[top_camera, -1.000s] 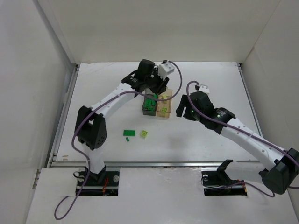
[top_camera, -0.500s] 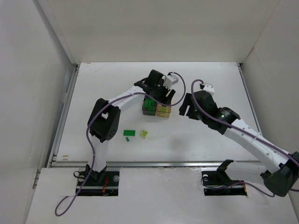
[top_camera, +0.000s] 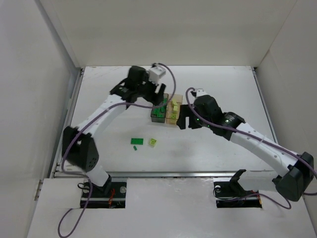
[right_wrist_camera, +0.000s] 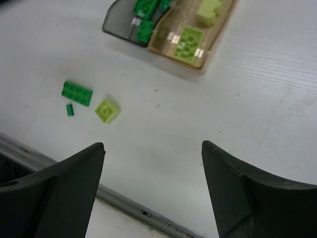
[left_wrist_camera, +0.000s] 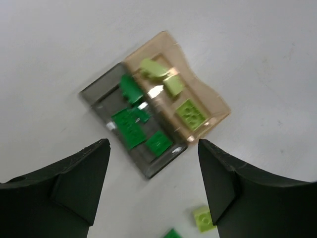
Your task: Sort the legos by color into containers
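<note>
Bins first, seen from overhead: a smoky grey translucent plastic bin and a pale orange-tan translucent plastic bin stand joined side by side near the middle of the white desk. The left arm reaches in from the left, and the left jaws hang above the far end of the grey bin. The right arm comes in from the right, with the right jaws just beside the tan bin. On the bare desk, nearer the arm bases and apart from the bins, lie a flat dark green lego brick, a tiny dark green lego piece touching or just beside it, and a small lime yellow-green lego brick.

From the left wrist, looking down on both bins, the left jaws stand wide apart with nothing between them. Several dark green lego pieces lie in the grey bin and three lime lego pieces in the tan one.

From the right wrist, the right jaws are spread wide and empty over bare desk. The three loose pieces lie ahead to the left, and the bins stand beyond them.
</note>
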`<state>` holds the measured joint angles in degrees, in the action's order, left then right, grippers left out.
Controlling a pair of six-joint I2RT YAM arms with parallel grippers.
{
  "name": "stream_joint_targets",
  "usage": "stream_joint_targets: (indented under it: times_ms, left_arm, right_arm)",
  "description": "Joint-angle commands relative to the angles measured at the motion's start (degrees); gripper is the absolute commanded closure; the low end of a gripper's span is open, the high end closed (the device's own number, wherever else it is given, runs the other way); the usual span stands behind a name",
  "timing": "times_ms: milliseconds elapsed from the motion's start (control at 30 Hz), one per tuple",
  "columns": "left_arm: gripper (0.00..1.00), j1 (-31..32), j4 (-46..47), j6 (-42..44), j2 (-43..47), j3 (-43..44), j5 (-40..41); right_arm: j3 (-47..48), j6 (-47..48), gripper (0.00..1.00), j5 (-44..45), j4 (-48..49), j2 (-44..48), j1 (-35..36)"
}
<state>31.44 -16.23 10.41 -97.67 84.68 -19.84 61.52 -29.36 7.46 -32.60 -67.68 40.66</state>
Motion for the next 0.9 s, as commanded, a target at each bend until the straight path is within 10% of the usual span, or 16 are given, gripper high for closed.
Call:
stream_joint_targets:
  times_ms: [0, 333, 867]
  left_arm:
    - [0.32, -9.1, -3.4, 0.0, 13.7, -6.2, 5.1]
    - [0.28, -27.8, -3.3, -0.7, 32.7, -28.4, 15.7]
    - [0.28, -31.7, 0.6, -5.4, 36.9, -34.1, 14.4]
  right_arm:
    - [3.1, 8.0, 0.15, -7.9, 7.4, -5.4, 3.5]
    - [21.4, 27.2, 0.15, -12.1, 6.8, -34.1, 17.2]
    - [24.7, 28.0, 0.24, -5.5, 6.7, -47.4, 17.2]
